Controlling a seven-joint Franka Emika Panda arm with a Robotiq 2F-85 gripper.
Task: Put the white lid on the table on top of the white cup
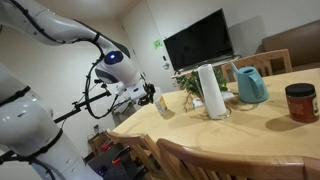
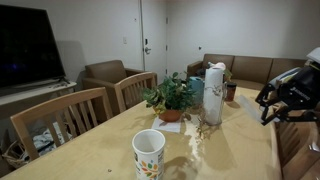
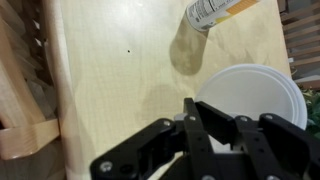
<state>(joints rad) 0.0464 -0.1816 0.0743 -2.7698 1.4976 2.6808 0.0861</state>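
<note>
Black pincer point(image 3: 190, 104), jaws closed on round white lid point(image 3: 255, 95) above wooden table point(image 3: 110, 70).

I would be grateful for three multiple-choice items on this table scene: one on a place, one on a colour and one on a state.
1. Where is the white lid?
A) in the gripper
B) on a chair seat
C) on top of the television

2. What colour is the jug?
A) red
B) teal
C) yellow

3. How does the white cup stand?
A) tipped on its side
B) upright with a lid on it
C) upright and open

Answers:
1 A: the wrist view shows it held above the wood, in the gripper.
2 B: an exterior view shows it teal, beside the white roll.
3 C: its open mouth shows in an exterior view.
</note>
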